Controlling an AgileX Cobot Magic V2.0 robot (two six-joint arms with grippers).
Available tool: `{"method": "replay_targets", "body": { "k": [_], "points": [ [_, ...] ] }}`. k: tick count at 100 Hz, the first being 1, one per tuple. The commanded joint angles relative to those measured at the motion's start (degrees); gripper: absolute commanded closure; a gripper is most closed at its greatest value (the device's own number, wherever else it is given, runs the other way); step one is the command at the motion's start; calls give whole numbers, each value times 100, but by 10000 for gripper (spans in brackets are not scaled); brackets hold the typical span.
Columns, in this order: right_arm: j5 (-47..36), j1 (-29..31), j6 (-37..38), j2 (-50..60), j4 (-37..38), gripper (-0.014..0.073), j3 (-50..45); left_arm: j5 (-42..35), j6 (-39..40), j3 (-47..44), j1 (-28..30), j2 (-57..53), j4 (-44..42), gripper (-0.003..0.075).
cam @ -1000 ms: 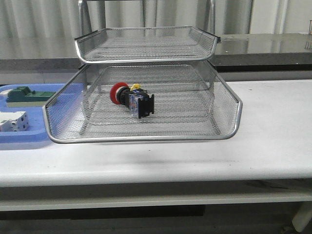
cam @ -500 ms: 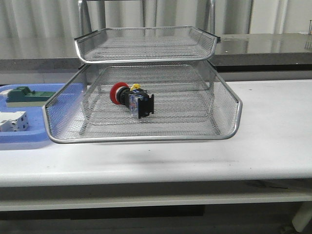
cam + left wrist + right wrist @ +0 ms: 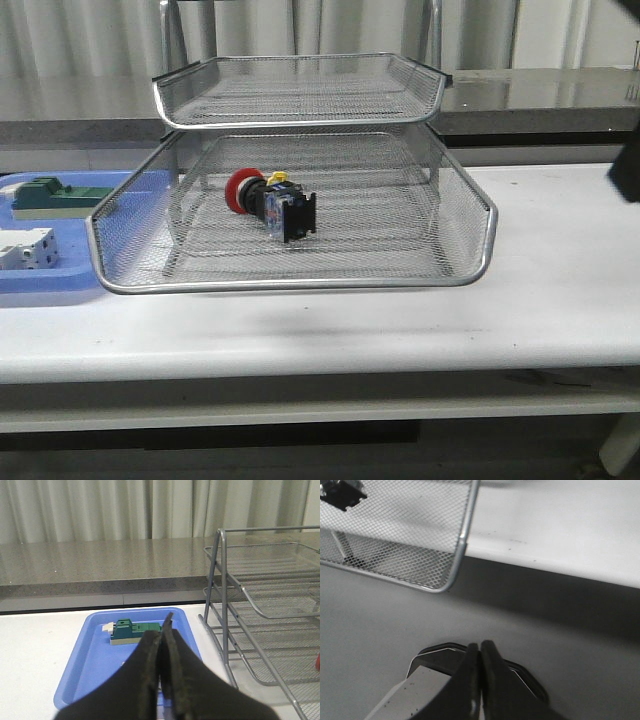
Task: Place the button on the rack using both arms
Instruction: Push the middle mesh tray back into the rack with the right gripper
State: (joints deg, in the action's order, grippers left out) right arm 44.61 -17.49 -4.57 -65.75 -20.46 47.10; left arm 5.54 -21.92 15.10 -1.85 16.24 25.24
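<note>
The button [image 3: 270, 203], with red cap, black body and a yellow detail, lies on its side in the lower visible tier of the silver wire-mesh rack [image 3: 480, 215]. No gripper touches it. My left gripper [image 3: 162, 627] is shut and empty, pointing level toward the blue tray beside the rack [image 3: 235, 580]; a red sliver of the button [image 3: 318, 661] shows at that view's edge. My right gripper [image 3: 480, 645] is shut and empty, out past the table's front edge, well apart from the rack [image 3: 462, 540] and the button's black body [image 3: 340, 495]. A black part of the right arm [image 3: 628, 170] shows at the front view's right edge.
A flat blue tray [image 3: 60, 285] left of the rack holds a green-and-beige block [image 3: 55, 196] and a white switch block [image 3: 25, 248]. The tray [image 3: 95, 655] and green block [image 3: 132, 631] also show in the left wrist view. A grey counter [image 3: 540, 95] runs behind the table.
A black part of the right arm has come into the front view at the right edge. The button and the rack have not moved.
</note>
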Motion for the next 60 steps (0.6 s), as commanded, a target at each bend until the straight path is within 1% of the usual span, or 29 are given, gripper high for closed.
{"method": "replay_targets", "body": {
  "k": [1, 21, 34, 43, 60],
  "points": [
    [-542, -395, -107, -400, -172, 658, 165, -416, 57, 163, 22, 44, 68, 741],
    [-920, -1278, -107, -1256, -172, 659, 165, -416, 57, 163, 22, 44, 68, 741],
    [-1353, -1785, -107, -1689, -172, 657, 172, -416, 57, 163, 22, 44, 68, 741],
    [-1612, -2059, -107, -1929, -172, 657, 215, -416, 57, 163, 22, 44, 68, 741],
    [-1686, -2402, -113, -2376, 9, 657, 613, -416, 57, 163, 22, 44, 68, 741]
  ]
}}
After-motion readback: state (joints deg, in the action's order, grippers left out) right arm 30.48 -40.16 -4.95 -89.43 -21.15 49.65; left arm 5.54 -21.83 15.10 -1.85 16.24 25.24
